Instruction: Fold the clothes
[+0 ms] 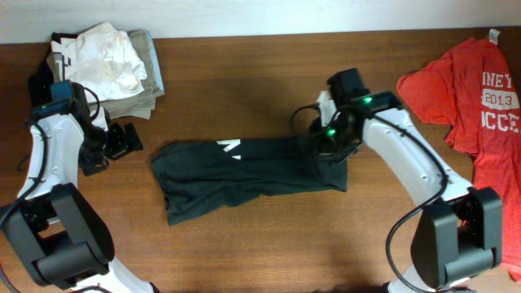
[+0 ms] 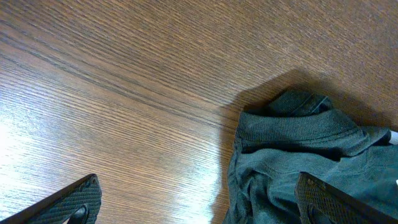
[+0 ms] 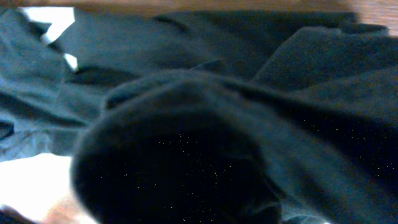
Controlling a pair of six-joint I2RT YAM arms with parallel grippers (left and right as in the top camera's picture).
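The black T-shirt [image 1: 244, 167] lies on the table's middle as a long band folded lengthwise, part of its white print showing on top. My right gripper [image 1: 327, 145] sits at the shirt's right end. In the right wrist view a dark hump of shirt fabric [image 3: 186, 155] fills the frame and hides the fingers, so the gripper looks shut on it. My left gripper [image 1: 124, 143] is open and empty just left of the shirt. In the left wrist view [image 2: 199, 202] its fingers straddle bare wood and the shirt's left edge [image 2: 292, 149].
A pile of white and khaki folded garments [image 1: 110, 65] lies at the back left, close behind my left arm. A red T-shirt with white lettering [image 1: 480, 98] is spread at the right edge. The wooden table [image 1: 244, 89] is bare in front of and behind the black shirt.
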